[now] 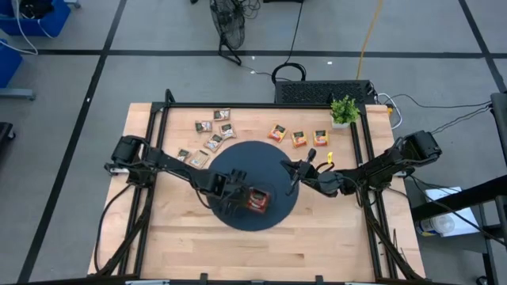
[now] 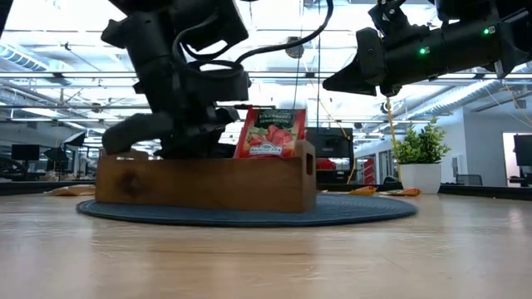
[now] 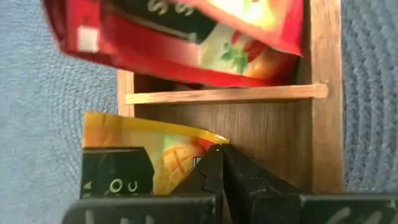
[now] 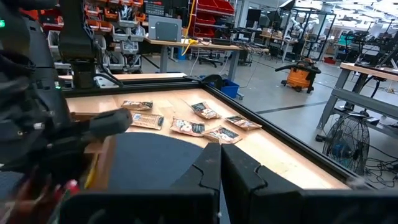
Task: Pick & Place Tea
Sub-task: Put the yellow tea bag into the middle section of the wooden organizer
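Red square tea sachets (image 2: 271, 133) stand upright in the end compartment of the long wooden tray (image 2: 199, 183), w/ strawberry print facing the low camera. Orange-yellow tea sachet (image 3: 146, 158) sits in the adjacent compartment, behind a thin wood divider. Left gripper (image 3: 222, 177) is inside that compartment w/ fingers closed tip to tip, touching the orange sachet's edge; whether it pinches the sachet cannot be told. Tray rests on a round dark blue woven mat (image 1: 230, 162) at table centre. Three orange sachets (image 1: 299, 138) lie flat on the wooden table (image 1: 333, 237) beyond the mat, near the small green potted plant (image 1: 344, 110). Dark brown-and-white sachets (image 1: 214, 131) lie scattered beyond the mat on the left side. Right gripper (image 1: 290, 168) hovers over the mat's right edge, fingers closed, holding nothing.
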